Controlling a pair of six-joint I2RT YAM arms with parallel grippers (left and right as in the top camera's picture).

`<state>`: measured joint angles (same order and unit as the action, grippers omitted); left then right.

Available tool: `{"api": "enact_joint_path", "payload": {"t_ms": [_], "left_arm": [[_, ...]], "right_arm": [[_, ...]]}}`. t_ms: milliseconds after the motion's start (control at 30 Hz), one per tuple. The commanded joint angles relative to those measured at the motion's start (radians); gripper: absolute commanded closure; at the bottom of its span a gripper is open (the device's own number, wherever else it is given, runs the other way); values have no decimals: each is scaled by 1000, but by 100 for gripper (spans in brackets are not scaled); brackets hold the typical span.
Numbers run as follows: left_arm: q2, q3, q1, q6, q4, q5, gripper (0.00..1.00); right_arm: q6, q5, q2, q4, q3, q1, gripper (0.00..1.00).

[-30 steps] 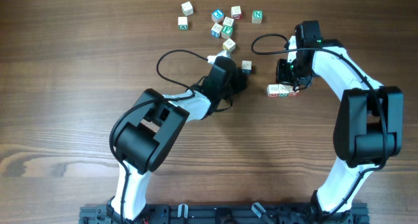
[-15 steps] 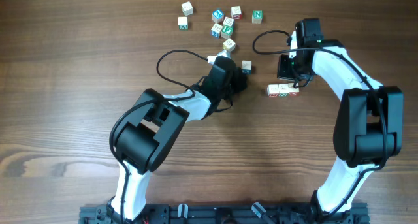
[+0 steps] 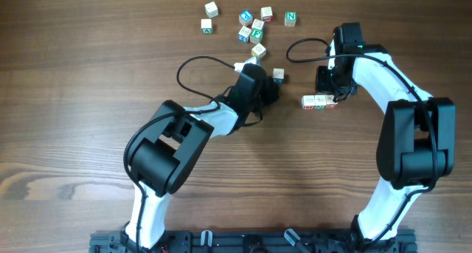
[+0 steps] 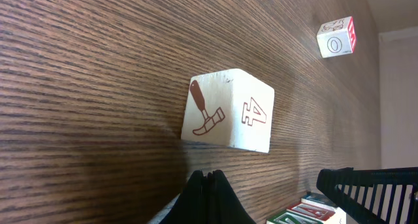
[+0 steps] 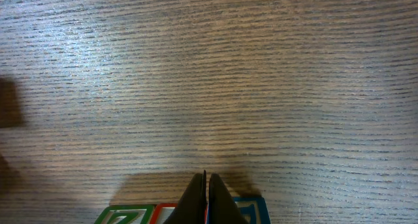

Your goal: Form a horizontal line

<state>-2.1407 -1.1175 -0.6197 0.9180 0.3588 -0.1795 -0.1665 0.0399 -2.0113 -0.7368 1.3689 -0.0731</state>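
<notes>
While both jaws sit shut and empty, three cubes (image 3: 309,101) form one horizontal line (image 3: 318,101).

The line of three cubes (image 3: 318,102) lies on the table (image 3: 74,98). A single cube (image 3: 278,74) sits to its left. Loose cubes (image 3: 251,28) lie scattered farther back.
</notes>
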Motion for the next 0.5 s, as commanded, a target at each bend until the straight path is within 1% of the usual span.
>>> {"api": "enact_joint_path", "payload": {"t_ms": [0,467], "left_arm": [[29,3,-2,-25,2,17,96],[29,3,-2,-25,2,17,96]], "right_arm": [[9,-21,-14,-2,17,-2,95],[7,-21,-14,-14,17,-2,95]]}}
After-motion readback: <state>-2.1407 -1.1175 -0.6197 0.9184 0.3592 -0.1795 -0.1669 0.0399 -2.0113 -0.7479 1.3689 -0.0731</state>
